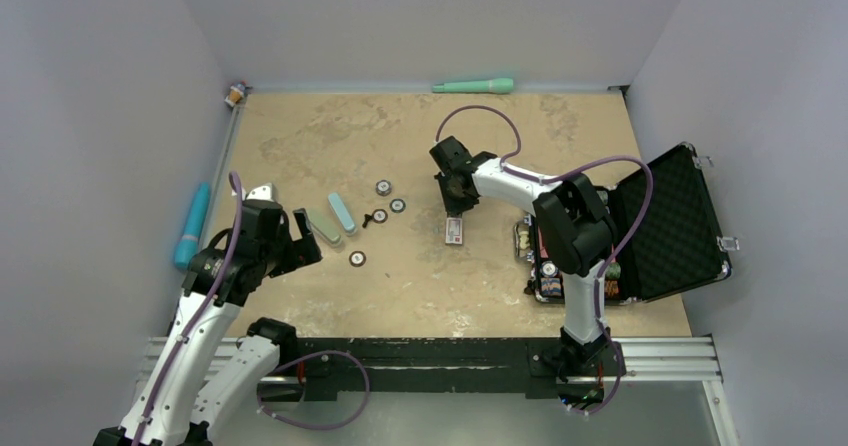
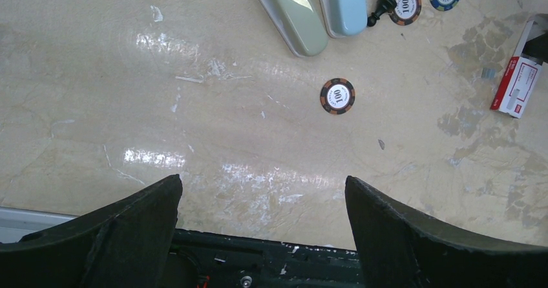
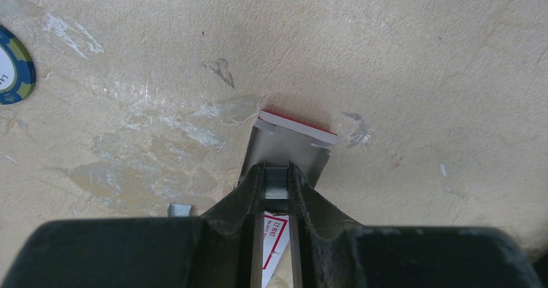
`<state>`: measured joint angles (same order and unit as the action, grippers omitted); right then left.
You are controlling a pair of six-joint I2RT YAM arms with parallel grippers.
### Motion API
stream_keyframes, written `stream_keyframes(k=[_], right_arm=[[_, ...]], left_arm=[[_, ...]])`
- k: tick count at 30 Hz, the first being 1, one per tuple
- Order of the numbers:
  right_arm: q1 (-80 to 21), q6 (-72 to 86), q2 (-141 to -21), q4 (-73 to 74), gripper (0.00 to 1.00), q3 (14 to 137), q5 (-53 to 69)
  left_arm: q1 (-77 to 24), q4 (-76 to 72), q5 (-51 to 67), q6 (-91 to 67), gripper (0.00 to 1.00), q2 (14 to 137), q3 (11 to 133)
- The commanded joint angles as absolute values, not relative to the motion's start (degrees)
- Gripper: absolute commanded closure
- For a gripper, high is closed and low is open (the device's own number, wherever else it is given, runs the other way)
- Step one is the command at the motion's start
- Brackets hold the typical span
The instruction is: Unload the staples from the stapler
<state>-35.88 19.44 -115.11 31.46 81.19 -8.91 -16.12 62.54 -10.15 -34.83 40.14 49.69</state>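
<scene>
Straight beneath my right pincer (image 3: 276, 172), the staple box (image 3: 284, 147) is lying lengthwise away from me. I'm pinching a staple strip (image 3: 276, 188) over it; my left pincer (image 2: 263, 183) is gaping empty.

**Arms.** Left arm (image 1: 205, 311) and right arm (image 1: 583, 296): white tubular links joined by black housings, each on a black base (image 1: 272, 334). A purple cable (image 1: 620, 159) loops along each arm. The fingers (image 2: 123, 226) are matte black, rough-surfaced tapering wedges.

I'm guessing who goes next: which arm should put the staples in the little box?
Right: its pincer pinches the staples right at the box; the left pincer hangs open, far from it.
</scene>
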Motion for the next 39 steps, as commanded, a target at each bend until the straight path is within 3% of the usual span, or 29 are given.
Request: stream_keyframes(k=[1, 17, 39], right_arm=[[-35.70, 19.06, -113.38, 30.81, 0.83, 80.30, -8.00], [-37.36, 19.23, -111.93, 33.29, 0.82, 80.78, -6.24], [-39.72, 20.52, -102.23, 39.18, 0.63, 81.83, -3.57]], left_arm=[[-15.40, 60.91, -9.58, -33.66, 0.00, 40.08, 50.11], [-15.03, 60.82, -9.58, -33.58, 0.00, 39.17, 50.06], [-14.86, 60.92, -10.02, -33.88, 0.00, 37.53, 49.97]])
